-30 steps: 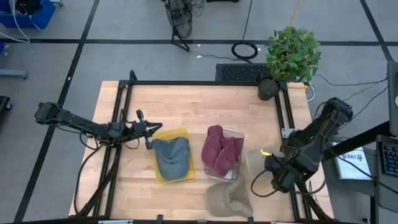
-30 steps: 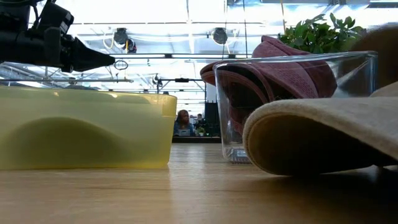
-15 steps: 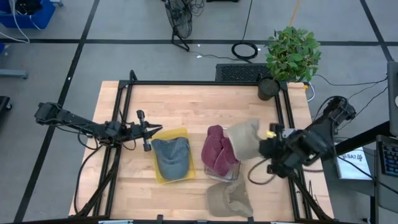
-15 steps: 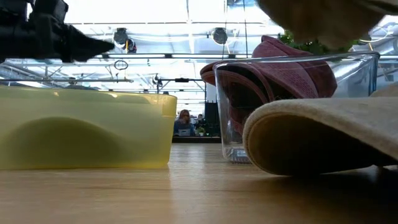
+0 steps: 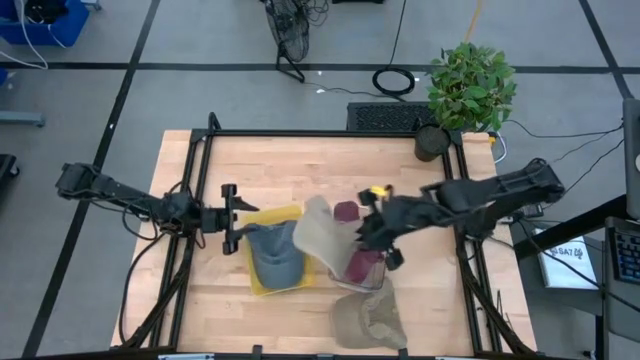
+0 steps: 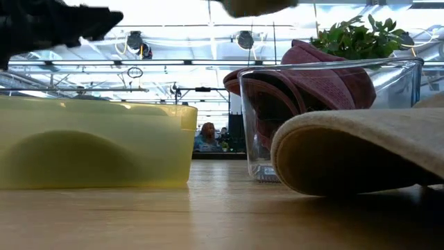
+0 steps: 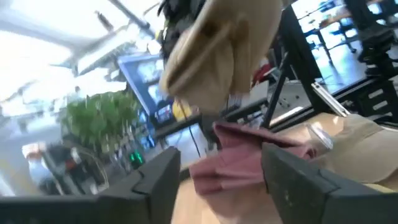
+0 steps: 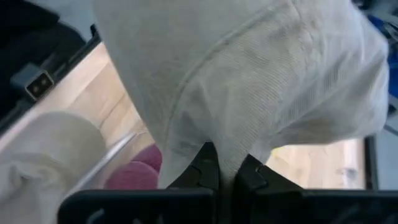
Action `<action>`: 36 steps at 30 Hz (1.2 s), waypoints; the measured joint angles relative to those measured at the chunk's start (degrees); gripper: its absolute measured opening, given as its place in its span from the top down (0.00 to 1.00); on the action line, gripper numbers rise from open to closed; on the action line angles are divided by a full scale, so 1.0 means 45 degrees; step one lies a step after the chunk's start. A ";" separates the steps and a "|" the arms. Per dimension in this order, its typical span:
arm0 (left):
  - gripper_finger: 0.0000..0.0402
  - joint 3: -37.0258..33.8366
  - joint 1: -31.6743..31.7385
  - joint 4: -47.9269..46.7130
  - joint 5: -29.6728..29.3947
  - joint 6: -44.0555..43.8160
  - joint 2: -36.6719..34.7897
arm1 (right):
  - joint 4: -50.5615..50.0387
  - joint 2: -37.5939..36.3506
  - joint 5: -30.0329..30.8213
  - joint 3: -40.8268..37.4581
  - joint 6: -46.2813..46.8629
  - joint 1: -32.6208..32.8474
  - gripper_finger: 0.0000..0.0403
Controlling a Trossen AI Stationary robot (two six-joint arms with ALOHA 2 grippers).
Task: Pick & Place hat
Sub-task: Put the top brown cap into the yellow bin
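beige hat (image 5: 318, 232) hangs pinched in right gripper (image 5: 362, 232) over the bins; left gripper (image 5: 229, 218) spread.

One camera looks straight down on the whole desk (image 5: 330, 160). Another sits at desk level, very near a yellow tub (image 6: 94, 142) and glass box (image 6: 326, 118), facing the room. Both wrist cameras look closely at the same tan hat (image 7: 214, 53).

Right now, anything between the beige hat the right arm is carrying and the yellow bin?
Nothing visible. The right gripper, shut on the beige hat, holds it in the air between the glass bin and the yellow bin. The left gripper, open, sits at the yellow bin's far-left corner, beside the path.
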 joint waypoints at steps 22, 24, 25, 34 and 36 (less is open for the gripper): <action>0.35 0.3535 -0.0713 -0.2195 -0.3358 0.3085 0.3416 | 0.1686 0.3119 -0.1784 -0.0015 -0.3356 -0.2254 1.00; 0.35 0.3535 -0.1014 -0.2107 -0.3413 0.3341 0.3420 | 0.1518 0.3114 -0.1793 -0.0015 -0.3225 -0.2201 1.00; 0.35 0.3535 -0.1151 -0.2035 -0.3229 0.3418 0.3420 | 0.1496 0.3115 -0.1800 -0.0015 -0.3214 -0.2198 1.00; 0.38 0.3545 -0.1574 -0.0574 -0.2277 0.3951 0.4506 | 0.2605 0.3114 -0.1895 -0.0015 -0.3203 -0.2223 1.00; 0.44 0.3545 -0.1574 -0.0068 -0.2301 0.4171 0.4981 | 0.2840 0.3114 -0.2409 -0.0015 -0.3327 -0.2272 1.00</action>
